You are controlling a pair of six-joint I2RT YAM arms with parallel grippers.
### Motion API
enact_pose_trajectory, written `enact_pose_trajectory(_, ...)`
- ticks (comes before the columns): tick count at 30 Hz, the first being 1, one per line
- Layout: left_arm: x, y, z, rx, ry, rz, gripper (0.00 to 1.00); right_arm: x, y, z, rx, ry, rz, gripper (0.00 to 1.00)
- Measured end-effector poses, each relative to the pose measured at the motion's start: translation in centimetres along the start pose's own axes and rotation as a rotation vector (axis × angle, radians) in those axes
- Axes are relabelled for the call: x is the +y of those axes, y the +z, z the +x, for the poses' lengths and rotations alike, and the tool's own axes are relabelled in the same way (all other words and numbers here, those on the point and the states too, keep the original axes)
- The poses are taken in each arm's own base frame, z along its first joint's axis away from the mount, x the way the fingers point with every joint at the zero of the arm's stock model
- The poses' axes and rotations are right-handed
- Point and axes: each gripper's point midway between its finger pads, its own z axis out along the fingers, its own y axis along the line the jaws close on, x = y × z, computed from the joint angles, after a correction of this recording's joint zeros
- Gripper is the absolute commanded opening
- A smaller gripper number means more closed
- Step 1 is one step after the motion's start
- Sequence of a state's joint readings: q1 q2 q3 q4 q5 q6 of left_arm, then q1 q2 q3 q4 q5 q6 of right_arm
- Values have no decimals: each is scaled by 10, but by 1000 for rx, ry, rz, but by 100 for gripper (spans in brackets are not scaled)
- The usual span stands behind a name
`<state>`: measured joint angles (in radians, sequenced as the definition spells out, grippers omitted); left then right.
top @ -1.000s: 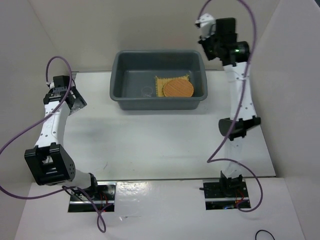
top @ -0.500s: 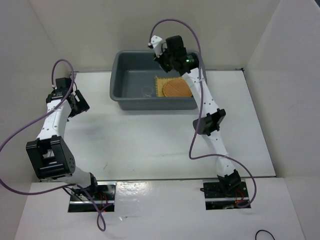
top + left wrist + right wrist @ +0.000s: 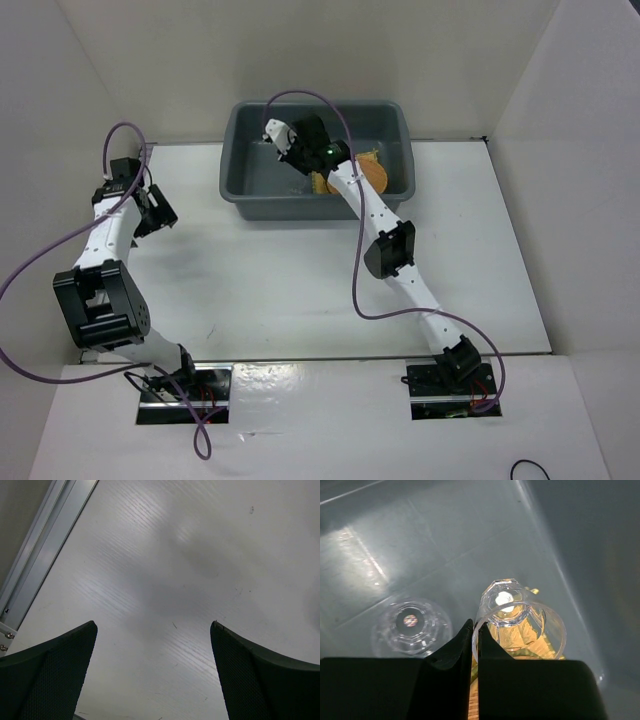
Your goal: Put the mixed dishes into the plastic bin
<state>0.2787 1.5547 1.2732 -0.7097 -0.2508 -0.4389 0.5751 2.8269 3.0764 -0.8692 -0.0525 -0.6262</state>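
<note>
The dark grey plastic bin [image 3: 300, 208] stands at the back middle of the table. In it lie the square yellow mat [image 3: 322, 182] and on it the round orange-brown disc [image 3: 377, 172], both partly hidden by my right arm. My right gripper [image 3: 290, 150] is inside the bin, shut on the rim of a clear glass [image 3: 520, 620], one finger [image 3: 452, 652] outside and one inside. A second clear glass [image 3: 411, 625] stands on the bin floor just left of it. My left gripper [image 3: 155, 210] is open and empty over the bare table [image 3: 165, 570].
White walls close the table at the back and both sides. A metal rail [image 3: 40, 555] runs along the table's left edge near my left gripper. The bin's back wall [image 3: 580, 545] rises close beside the held glass.
My right arm swung left from the back right corner and down into the bin, carrying the clear glass. My left arm has shifted only slightly.
</note>
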Motion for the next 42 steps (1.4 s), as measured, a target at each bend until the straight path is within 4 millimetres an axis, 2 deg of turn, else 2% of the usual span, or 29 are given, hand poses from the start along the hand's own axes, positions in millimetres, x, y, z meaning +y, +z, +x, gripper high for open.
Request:
enact_pose_trajectory(10,2,10,5,32,-1,-11,100,-20,5,-3,-34,-41,57,6)
enact_pose_trajectory(17,4,21,11,64,21,-33,100,-20,19,16,-11,-58,49,6)
enact_pose_trajectory(24,10,27,14,77,29,-68,100,-9,34,34,10,-63,11,9)
enact_pose_trajectory(42,18,24,11,74,35,-118,100,4,39,32,-33,-61,-64,22)
